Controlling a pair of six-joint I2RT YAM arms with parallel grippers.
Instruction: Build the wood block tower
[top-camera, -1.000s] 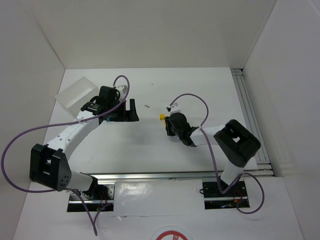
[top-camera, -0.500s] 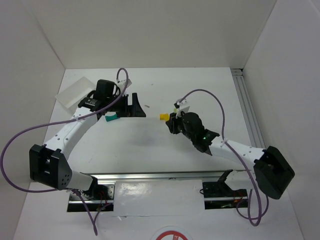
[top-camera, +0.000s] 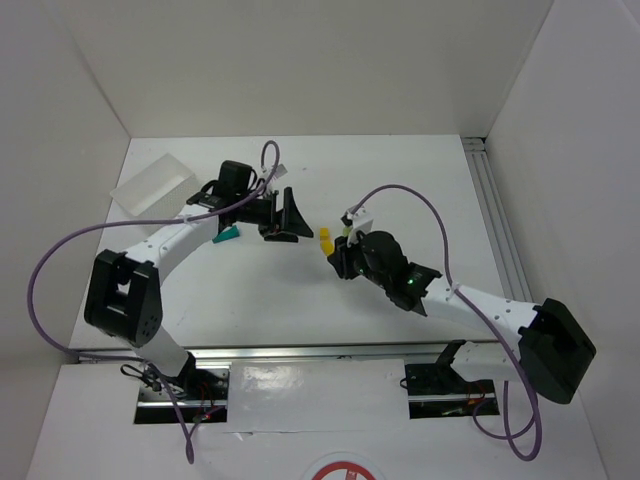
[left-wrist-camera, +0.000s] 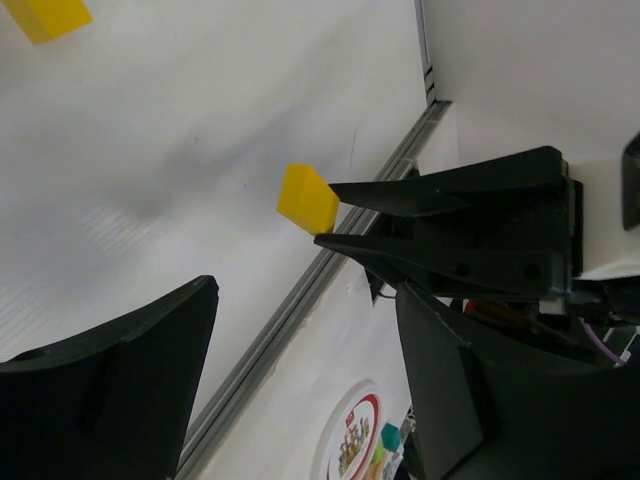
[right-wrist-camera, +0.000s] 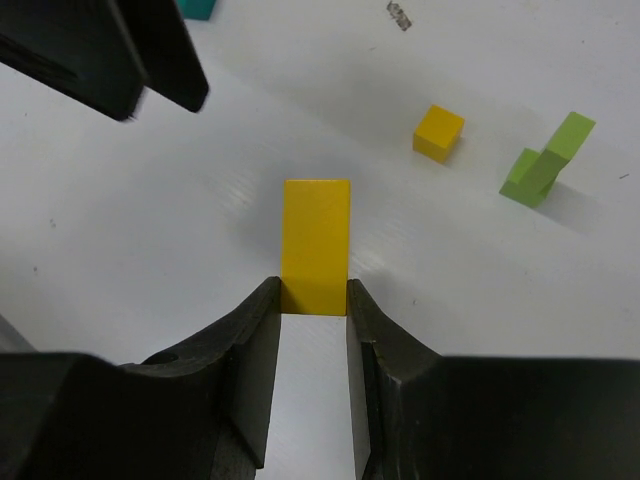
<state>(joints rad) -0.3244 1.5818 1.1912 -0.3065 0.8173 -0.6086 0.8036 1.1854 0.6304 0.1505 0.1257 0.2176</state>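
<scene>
My right gripper is shut on a tall yellow block, holding its lower end well above the table. In the top view this block sits at the tip of the right gripper. A small yellow cube and a light green block lie beyond it to the right. The teal arch piece lies on the table left of my left gripper. That gripper is open and empty. Its camera sees the held yellow block.
A white rectangular tray stands at the back left. The left gripper's black fingers hang well above the table just beyond and left of the held block. White walls enclose the table, and a metal rail runs down the right side.
My left gripper has moved right, away from the teal piece and toward the yellow block. My right arm has lifted, still holding the yellow block.
</scene>
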